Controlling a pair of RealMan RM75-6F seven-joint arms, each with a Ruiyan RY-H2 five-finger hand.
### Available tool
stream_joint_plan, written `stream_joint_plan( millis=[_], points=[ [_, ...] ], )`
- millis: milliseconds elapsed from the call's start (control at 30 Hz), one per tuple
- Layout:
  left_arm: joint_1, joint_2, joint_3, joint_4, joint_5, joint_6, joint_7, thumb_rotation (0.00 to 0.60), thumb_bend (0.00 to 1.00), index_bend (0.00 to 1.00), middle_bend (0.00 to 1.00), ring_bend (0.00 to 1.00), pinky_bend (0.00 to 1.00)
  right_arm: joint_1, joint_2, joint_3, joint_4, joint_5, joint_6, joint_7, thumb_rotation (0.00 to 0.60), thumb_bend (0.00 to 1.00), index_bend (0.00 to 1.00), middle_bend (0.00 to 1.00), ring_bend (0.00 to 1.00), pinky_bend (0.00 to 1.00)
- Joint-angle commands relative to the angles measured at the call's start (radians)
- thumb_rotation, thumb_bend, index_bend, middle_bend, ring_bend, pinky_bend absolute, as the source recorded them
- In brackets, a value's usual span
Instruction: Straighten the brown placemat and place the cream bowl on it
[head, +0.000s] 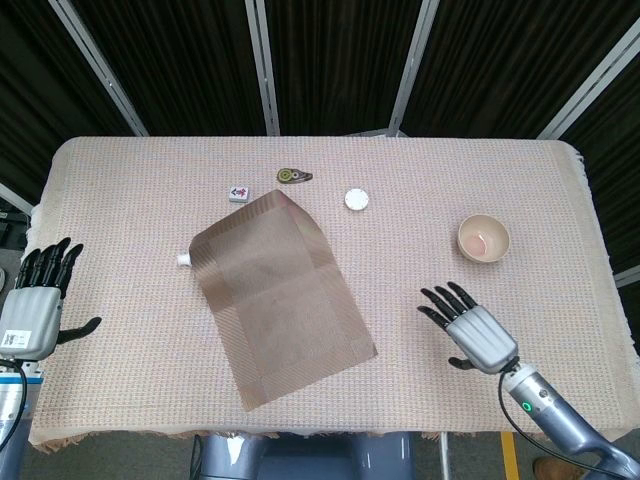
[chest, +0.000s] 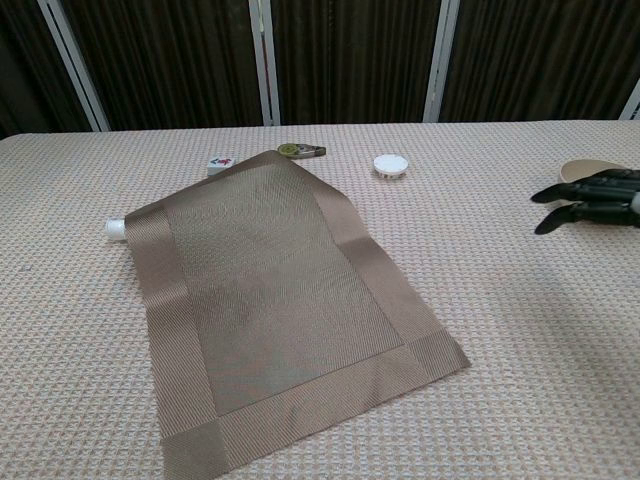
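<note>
The brown placemat (head: 281, 295) (chest: 272, 300) lies skewed on the table with its far part raised, its long side running from upper left to lower right. The cream bowl (head: 484, 239) stands to the right of it; in the chest view only its rim (chest: 572, 166) shows behind my right hand. My right hand (head: 468, 328) (chest: 590, 195) hovers open, fingers spread, between the mat and the bowl, touching neither. My left hand (head: 34, 305) is open at the table's left edge, far from the mat, and is out of the chest view.
A white cap (head: 356, 199) (chest: 390, 165), a small tile with a red mark (head: 238, 192) (chest: 220, 161) and a dark tape-like item (head: 293, 176) (chest: 299, 151) lie beyond the mat. A small white cylinder (head: 184, 259) (chest: 117, 227) touches the mat's left corner.
</note>
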Motion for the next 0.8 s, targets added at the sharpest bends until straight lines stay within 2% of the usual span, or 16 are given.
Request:
stream_joint_plan(
  millis=[33,267,500,800],
  points=[
    [0.003,0.005,0.007,-0.002,0.009,-0.005,0.0,0.6,0.0,0.0,0.0,0.0,0.0,0.064,-0.042,0.01,0.003,-0.008,-0.073,-0.02,0.6,0.0,0.19,0.0,0.0,0.0],
    [0.005,0.011,0.016,-0.003,0.037,-0.015,-0.007,0.6,0.0,0.0,0.0,0.0,0.0,0.142,-0.135,0.02,0.029,0.016,-0.184,-0.113,0.6,0.0,0.25,0.0,0.0,0.0],
    [0.002,0.002,0.018,-0.003,0.037,-0.03,-0.007,0.6,0.0,0.0,0.0,0.0,0.0,0.173,-0.224,0.022,0.086,0.041,-0.237,-0.188,0.6,0.03,0.27,0.0,0.0,0.0],
    [-0.002,-0.003,0.016,0.005,0.035,-0.046,-0.016,0.6,0.0,0.0,0.0,0.0,0.0,0.182,-0.304,0.02,0.142,0.075,-0.233,-0.221,0.6,0.04,0.28,0.0,0.0,0.0]
  ],
)
